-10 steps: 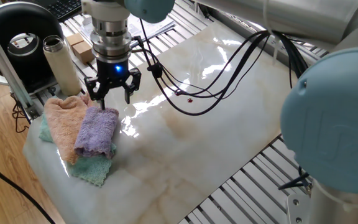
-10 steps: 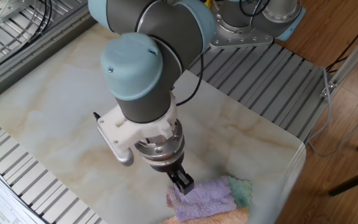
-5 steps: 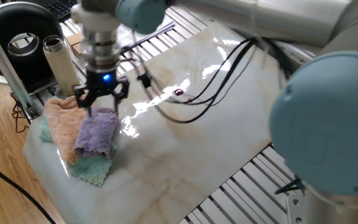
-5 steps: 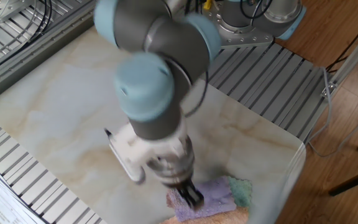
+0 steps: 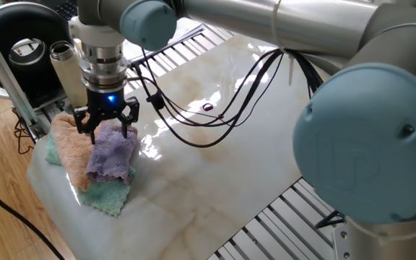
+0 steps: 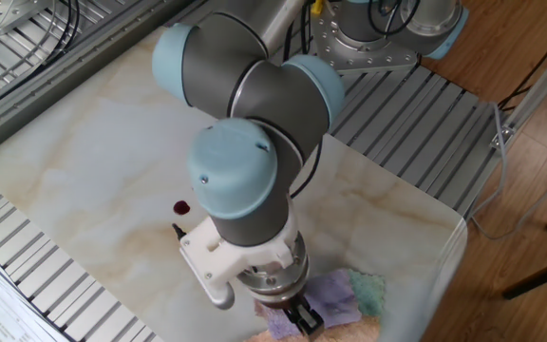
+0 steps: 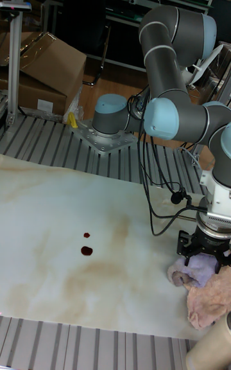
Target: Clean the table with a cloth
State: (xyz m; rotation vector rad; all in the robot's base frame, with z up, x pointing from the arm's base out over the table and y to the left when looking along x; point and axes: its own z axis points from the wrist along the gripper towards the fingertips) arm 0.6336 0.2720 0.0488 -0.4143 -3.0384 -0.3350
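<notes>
The lavender cloth [image 5: 112, 153] lies folded on top of a peach towel [image 5: 69, 141] and a mint-green towel [image 5: 111, 199] at the near-left corner of the marble table [image 5: 251, 137]. My gripper [image 5: 107, 124] is open and points straight down, its fingers straddling the cloth's far end. The other fixed view shows the gripper [image 6: 301, 319] low over the cloth [image 6: 338, 294], mostly hidden by the wrist. In the tall view the gripper [image 7: 206, 255] hovers just above the cloth [image 7: 191, 271]. A dark red stain [image 5: 208, 107] marks the table's middle.
A white bottle [image 5: 66, 72], a small cardboard box [image 5: 92, 53] and a black round device [image 5: 20, 36] stand beyond the table's left end. Black cables [image 5: 222, 108] hang from the wrist over the slab. A grey slatted frame [image 6: 416, 123] surrounds the table.
The gripper has moved left from beside the cloth's far end to over it, toward the peach towel. It stayed open. The towels have not shifted.
</notes>
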